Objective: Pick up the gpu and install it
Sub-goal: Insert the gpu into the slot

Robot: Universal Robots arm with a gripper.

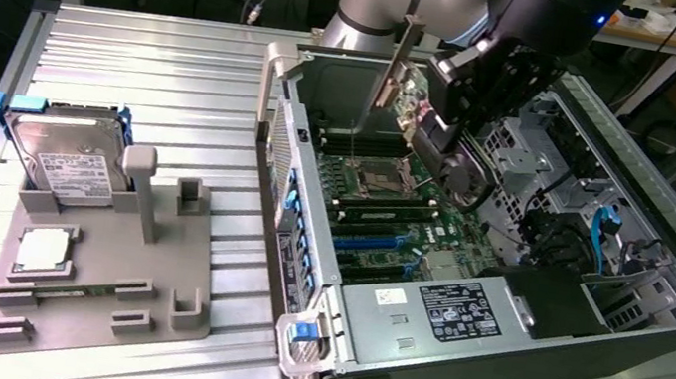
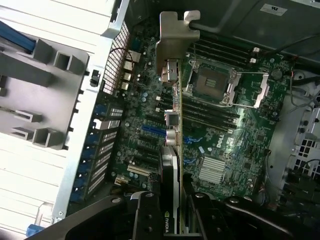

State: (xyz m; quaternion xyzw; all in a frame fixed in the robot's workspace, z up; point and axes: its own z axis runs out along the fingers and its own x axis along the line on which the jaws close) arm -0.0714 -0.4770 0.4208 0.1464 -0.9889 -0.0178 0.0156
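The gpu (image 2: 170, 165) is pinched edge-on in my gripper (image 2: 172, 216), its long axis running out from the fingers to its metal bracket (image 2: 175, 40), held above the motherboard (image 2: 225, 145) inside the open case (image 1: 285, 141).

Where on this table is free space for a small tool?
The ribbed table is bare beyond the hard drive, as far as the computer case. Inside the case is crowded: the hand holds the gpu there.
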